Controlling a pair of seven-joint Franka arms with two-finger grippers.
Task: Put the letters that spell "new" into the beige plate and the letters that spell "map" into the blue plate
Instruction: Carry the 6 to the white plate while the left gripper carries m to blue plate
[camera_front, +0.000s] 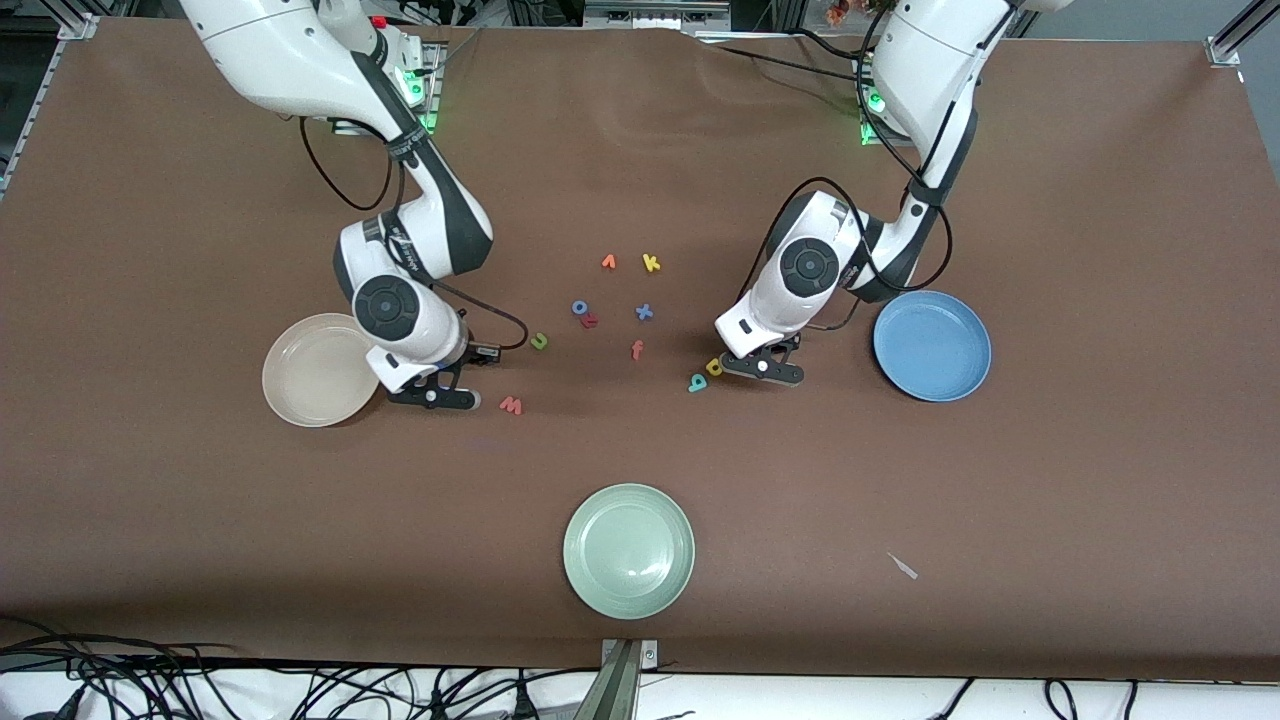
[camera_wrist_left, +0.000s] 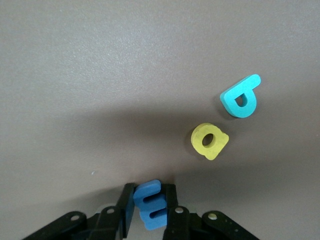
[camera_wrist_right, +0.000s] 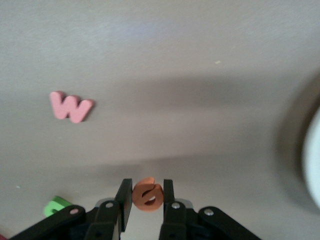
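Note:
My left gripper (camera_wrist_left: 149, 194) (camera_front: 762, 368) is shut on the blue m (camera_wrist_left: 151, 207), low at the table between the letters and the blue plate (camera_front: 932, 345). The yellow letter (camera_wrist_left: 209, 141) (camera_front: 714, 366) and the teal letter (camera_wrist_left: 241, 96) (camera_front: 697, 382) lie side by side just off its fingertips. My right gripper (camera_wrist_right: 147, 191) (camera_front: 435, 397) is shut on the orange e (camera_wrist_right: 148, 196), right beside the beige plate (camera_front: 318, 370) (camera_wrist_right: 314, 160). The salmon w (camera_front: 511, 405) (camera_wrist_right: 71, 106) and the green n (camera_front: 539, 341) (camera_wrist_right: 56, 205) lie on the cloth nearby.
Loose letters lie mid-table: an orange one (camera_front: 608, 262), yellow k (camera_front: 651, 263), blue o (camera_front: 579, 308), dark red r (camera_front: 589, 321), blue x (camera_front: 644, 312), salmon f (camera_front: 636, 350). A pale green plate (camera_front: 628, 550) sits nearest the front camera. A small scrap (camera_front: 903, 566) lies toward the left arm's end.

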